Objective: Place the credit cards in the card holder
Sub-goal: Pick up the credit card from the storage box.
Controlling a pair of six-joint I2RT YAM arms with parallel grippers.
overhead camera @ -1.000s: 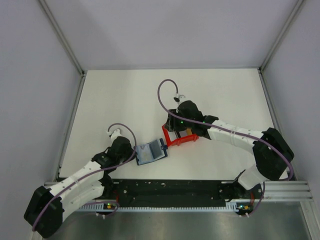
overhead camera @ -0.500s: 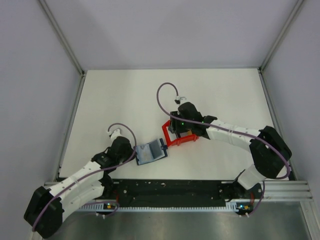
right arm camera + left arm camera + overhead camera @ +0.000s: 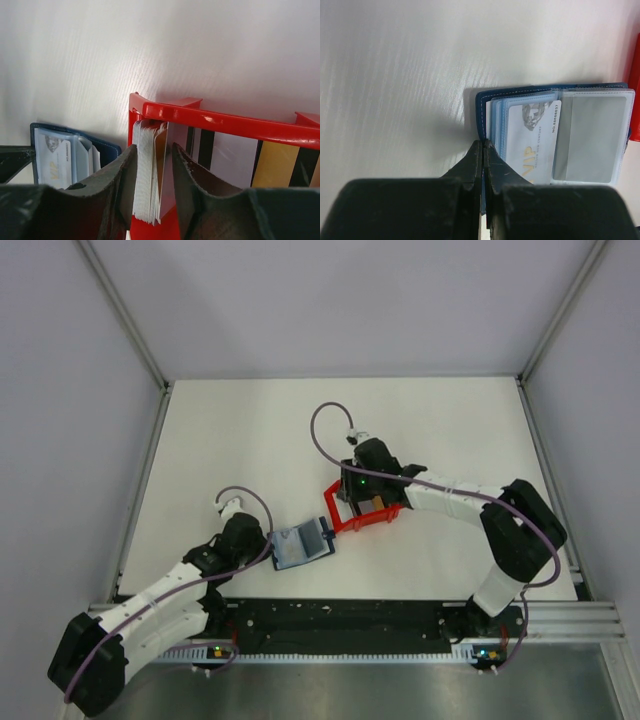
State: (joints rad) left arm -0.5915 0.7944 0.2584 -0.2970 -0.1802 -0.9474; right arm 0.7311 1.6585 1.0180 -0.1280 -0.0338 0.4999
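Note:
The navy card holder (image 3: 300,545) lies open on the table, and a white VIP card (image 3: 535,140) sits in its light blue pocket. My left gripper (image 3: 268,552) is shut on the holder's navy left edge (image 3: 483,142). The credit cards (image 3: 149,175) stand as a stack of several white and tan cards on edge at the left end of the red bin (image 3: 225,122). My right gripper (image 3: 153,147) is open inside the bin (image 3: 332,508). One finger is on each side of the stack, and a gap shows at the right finger. The holder also shows in the right wrist view (image 3: 75,155).
More tan and white cards (image 3: 272,170) lie further right in the red bin. The bin's corner (image 3: 635,65) sits just right of the holder. White walls and metal rails (image 3: 140,490) enclose the table.
The right arm's elbow has swung in and its wrist has shifted slightly left over the bin. The left arm and the card holder have not moved.

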